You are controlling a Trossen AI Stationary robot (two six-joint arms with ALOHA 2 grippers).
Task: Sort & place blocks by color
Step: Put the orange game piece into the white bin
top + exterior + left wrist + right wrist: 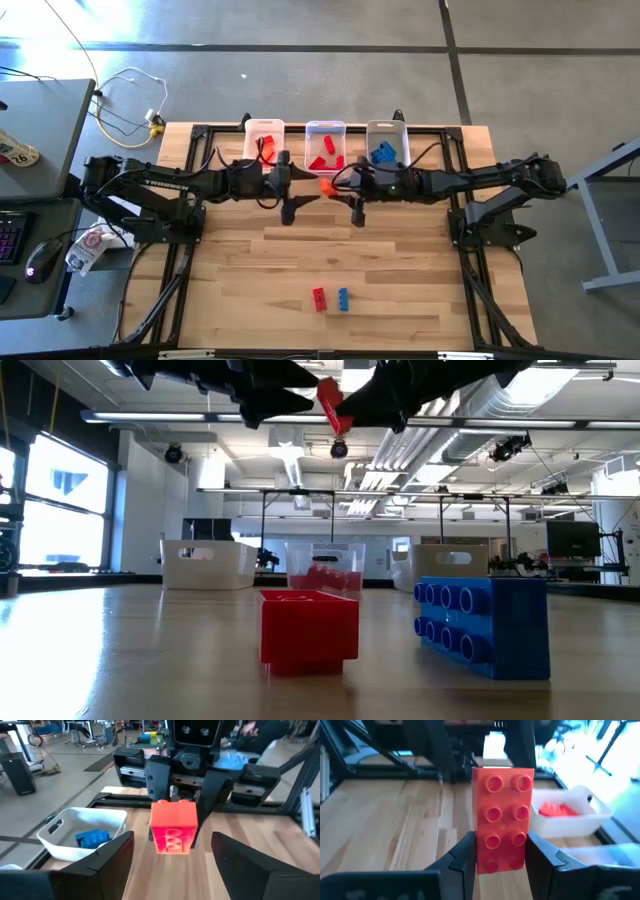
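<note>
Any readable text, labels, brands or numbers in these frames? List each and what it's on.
No text reads for certain in any view.
Tag on the side desk: red digits, maybe "16" or "26", too small to confirm.
Orange block held in the right gripper fingers: studs blurred, no lettering readable.
Blue block and red block on the table: no print visible.
Bins: no labels visible.

My overhead camera looking down at a slant on the whole table (250,270), my low one level across the boards into the room, my wrist cameras facing each other close up (both sharing one orange block (173,826)).
</note>
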